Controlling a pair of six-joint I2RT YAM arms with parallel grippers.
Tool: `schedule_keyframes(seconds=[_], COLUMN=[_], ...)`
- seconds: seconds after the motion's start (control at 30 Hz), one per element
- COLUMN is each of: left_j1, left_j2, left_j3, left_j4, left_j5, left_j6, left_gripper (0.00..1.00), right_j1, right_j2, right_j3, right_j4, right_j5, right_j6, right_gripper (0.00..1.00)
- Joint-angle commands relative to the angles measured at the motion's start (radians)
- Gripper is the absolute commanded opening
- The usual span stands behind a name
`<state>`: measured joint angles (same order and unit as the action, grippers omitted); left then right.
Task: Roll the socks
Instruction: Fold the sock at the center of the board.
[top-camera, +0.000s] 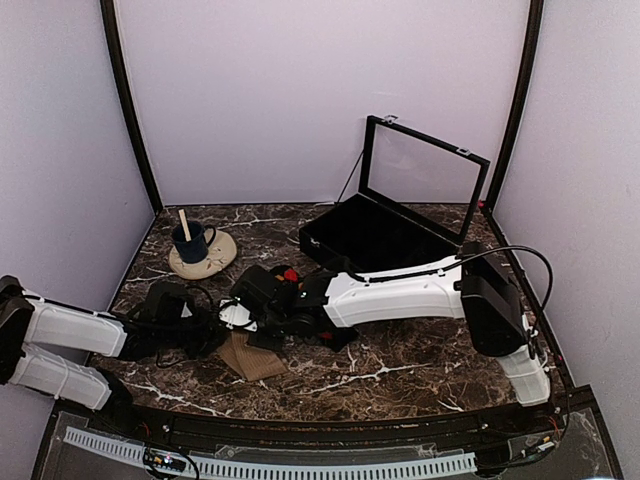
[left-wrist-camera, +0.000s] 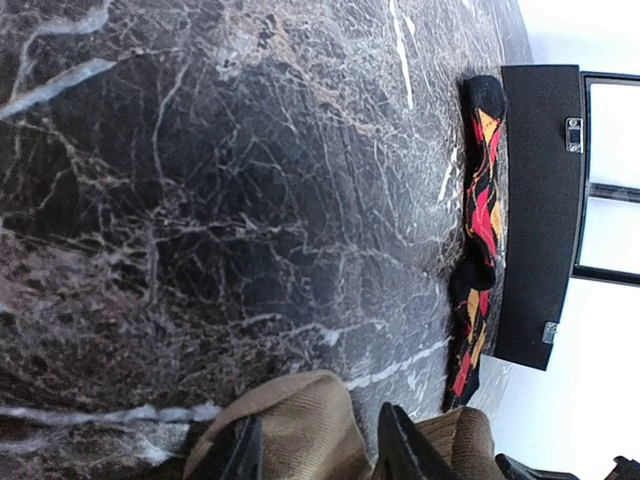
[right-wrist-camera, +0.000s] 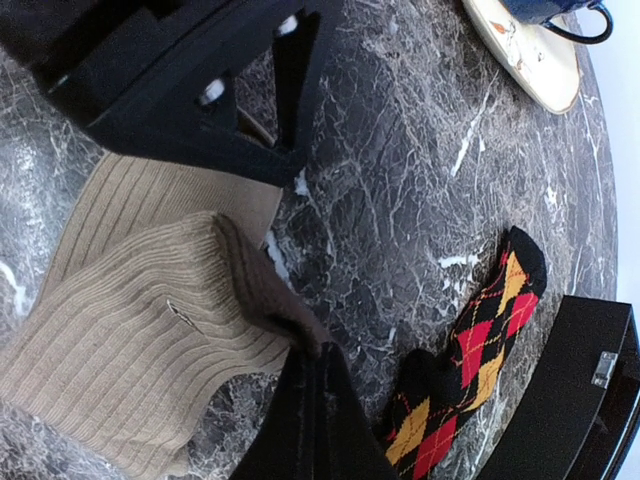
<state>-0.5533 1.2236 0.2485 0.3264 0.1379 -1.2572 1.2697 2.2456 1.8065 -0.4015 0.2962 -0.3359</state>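
Observation:
The tan ribbed sock (right-wrist-camera: 140, 320) lies partly folded on the marble table (right-wrist-camera: 400, 200), near the front edge in the top view (top-camera: 252, 358). My right gripper (right-wrist-camera: 316, 358) is shut on its darker brown cuff edge and holds that edge lifted. My left gripper (left-wrist-camera: 320, 452) is open, its fingers (left-wrist-camera: 240, 455) standing either side of a raised fold of the tan sock (left-wrist-camera: 300, 420), with a strip of marble showing beside the other finger. The black sock with red and orange argyle diamonds (right-wrist-camera: 470, 360) lies flat beside the case, apart from both grippers (left-wrist-camera: 480, 220).
An open black case (top-camera: 375, 240) with a raised glass lid (top-camera: 425, 165) stands at the back right. A blue mug (top-camera: 192, 243) holding a wooden stick sits on a cream saucer (top-camera: 210, 265) at the back left. Both arms crowd the front left.

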Motion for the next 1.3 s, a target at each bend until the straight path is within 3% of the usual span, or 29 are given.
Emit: schedule_keyframes(seconds=[0.0, 0.13, 0.4, 0.67, 1.13, 1.2, 1.27], left_j1=[0.019, 0.025, 0.026, 0.026, 0.025, 0.025, 0.025], left_j2=[-0.008, -0.064, -0.322, -0.542, -0.705, -0.753, -0.803], left_j3=[-0.057, -0.076, -0.131, -0.201, -0.207, -0.21, -0.211], left_j4=[-0.131, -0.143, -0.182, -0.188, -0.237, -0.262, -0.299], left_j5=[-0.042, -0.066, -0.171, -0.202, -0.17, -0.17, -0.177], left_j6=[-0.018, -0.018, 0.083, 0.163, 0.211, 0.225, 0.228], left_gripper=[0.45, 0.55, 0.75, 0.8, 0.81, 0.81, 0.81], right_j1=[-0.004, -0.004, -0.005, -0.005, -0.003, -0.005, -0.005], right_j2=[0.025, 0.048, 0.068, 0.086, 0.187, 0.198, 0.207], right_j3=[0.061, 0.095, 0.124, 0.169, 0.318, 0.329, 0.337], right_j4=[0.027, 0.001, -0.012, -0.024, -0.033, -0.028, -0.02], right_j5=[-0.011, -0.015, -0.019, -0.052, -0.118, -0.126, -0.135], right_j6=[-0.002, -0.006, -0.009, 0.0, 0.034, 0.036, 0.05], right_gripper=[0.0, 0.0, 0.0, 0.0, 0.07, 0.09, 0.23])
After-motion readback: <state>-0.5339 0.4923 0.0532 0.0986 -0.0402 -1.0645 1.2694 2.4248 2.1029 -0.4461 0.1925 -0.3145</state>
